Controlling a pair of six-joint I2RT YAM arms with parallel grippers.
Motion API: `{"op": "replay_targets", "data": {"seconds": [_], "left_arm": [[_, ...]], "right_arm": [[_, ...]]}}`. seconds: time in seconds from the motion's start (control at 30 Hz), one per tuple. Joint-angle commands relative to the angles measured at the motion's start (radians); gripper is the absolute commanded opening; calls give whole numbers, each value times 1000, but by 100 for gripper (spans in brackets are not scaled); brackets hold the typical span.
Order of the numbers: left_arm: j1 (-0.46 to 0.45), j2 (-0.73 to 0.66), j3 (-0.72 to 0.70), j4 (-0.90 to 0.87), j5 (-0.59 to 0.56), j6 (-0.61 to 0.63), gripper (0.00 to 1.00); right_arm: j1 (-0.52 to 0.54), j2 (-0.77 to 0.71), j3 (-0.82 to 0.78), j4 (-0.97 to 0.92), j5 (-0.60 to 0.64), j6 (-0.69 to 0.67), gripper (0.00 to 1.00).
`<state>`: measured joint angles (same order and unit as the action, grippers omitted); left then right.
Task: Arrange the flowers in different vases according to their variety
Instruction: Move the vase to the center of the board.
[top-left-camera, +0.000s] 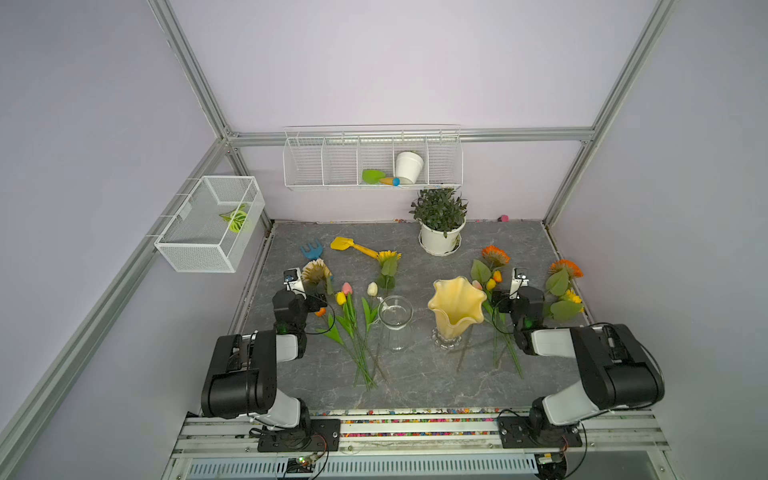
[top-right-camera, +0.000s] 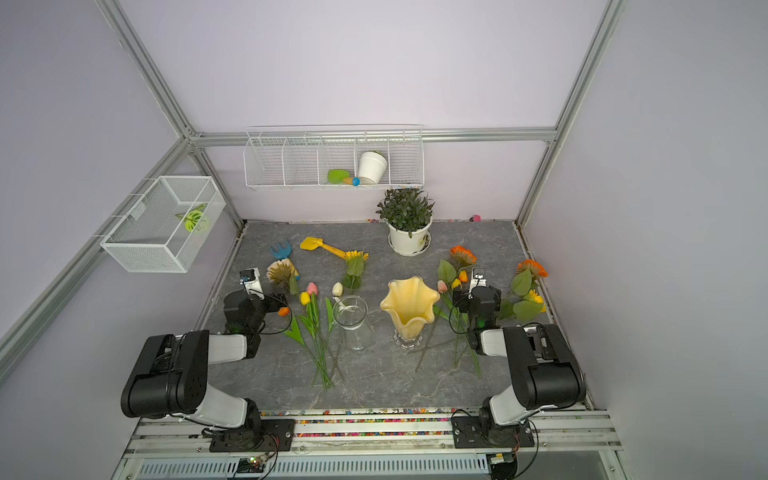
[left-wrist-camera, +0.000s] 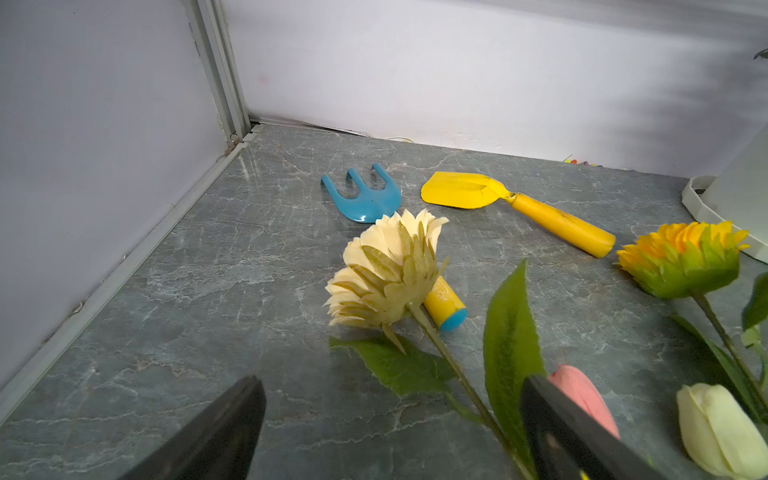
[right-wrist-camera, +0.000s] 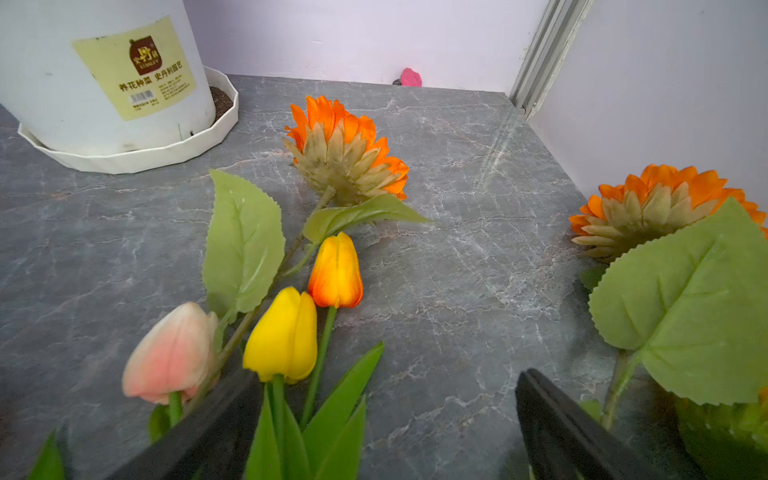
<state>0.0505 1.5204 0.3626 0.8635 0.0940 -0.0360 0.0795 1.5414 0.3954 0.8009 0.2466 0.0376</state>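
Note:
Two vases stand empty mid-table in both top views: a tall pale-yellow one and a shorter clear one. The flowers lie flat around them. On the left are a cream sunflower, a yellow sunflower, and pink, yellow and white tulips. On the right are two orange sunflowers and pink, yellow and orange tulips. My left gripper hangs open over the cream sunflower's stem. My right gripper is open beside the yellow tulip's stem, holding nothing.
A leafy potted plant in a white pot stands at the back. A yellow trowel and a blue rake lie at the back left. A wire shelf and a wire basket hang on the walls.

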Motion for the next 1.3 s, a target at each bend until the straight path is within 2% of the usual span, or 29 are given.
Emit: {"op": "replay_targets", "data": {"seconds": [0.0,0.93,1.03,1.1,1.17,1.27], "left_arm": [[6,-9,14,11,-8,-2,100],[6,-10,14,11,-6,-2,100],[6,-38,16,11,-14,4,91],[6,-122,36,-104,-41,-11,90],[5,-194,28,-141,-90,-29,90],[-11,-298,19,-173,-182,-63,90]], "right_arm": [[-4,-14,7,16,11,10,99],[-8,-15,9,12,-1,15,98],[-10,-21,7,28,21,22,92],[-9,-84,23,-55,56,33,92],[-10,-178,90,-275,49,31,92],[0,-276,200,-475,77,5,92]]}}
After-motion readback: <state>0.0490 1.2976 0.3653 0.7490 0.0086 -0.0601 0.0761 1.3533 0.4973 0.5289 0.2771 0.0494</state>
